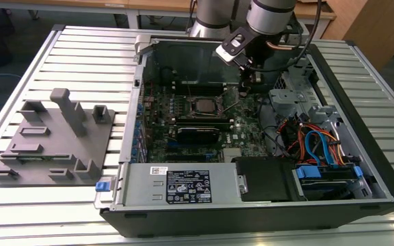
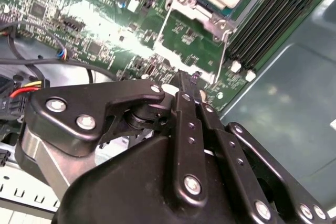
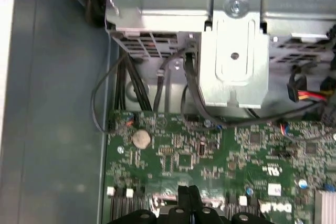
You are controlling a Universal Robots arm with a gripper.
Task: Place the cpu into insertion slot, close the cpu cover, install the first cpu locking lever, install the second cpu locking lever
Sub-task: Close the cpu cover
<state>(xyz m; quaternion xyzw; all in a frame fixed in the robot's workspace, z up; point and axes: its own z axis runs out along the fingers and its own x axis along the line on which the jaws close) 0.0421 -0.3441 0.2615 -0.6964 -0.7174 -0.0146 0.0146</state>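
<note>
Slatted metal desk (image 1: pixel 80 56) carries an open computer case (image 1: pixel 381 154). On its green board the cpu (image 1: pixel 202 106) lies flat in the insertion slot (image 1: pixel 189 105), silvery top up. In the second wrist view the cpu cover (image 2: pixel 202 18) appears to lie down around the chip. Two thin wire locking levers (image 2: pixel 161 29) stick out from the socket's corners and look unlatched to me, though I cannot be sure. I judge the chip light, stiff and delicate underneath, best held only by its edges; seated as it is, I would leave it alone. The cover is thin sheet metal, and the levers look springy and slippery, best pressed or caught near their bent free ends. The gripper (image 2: pixel 190 80) hangs just beside the socket, on the exterior view's right of it and low over the board. Its fingers (image 2: pixel 184 108) are pressed together with nothing between them that I can see. Further out sit the grey power supply box (image 1: pixel 176 185) and a grey fixture block (image 1: pixel 53 148) on the desk.
</note>
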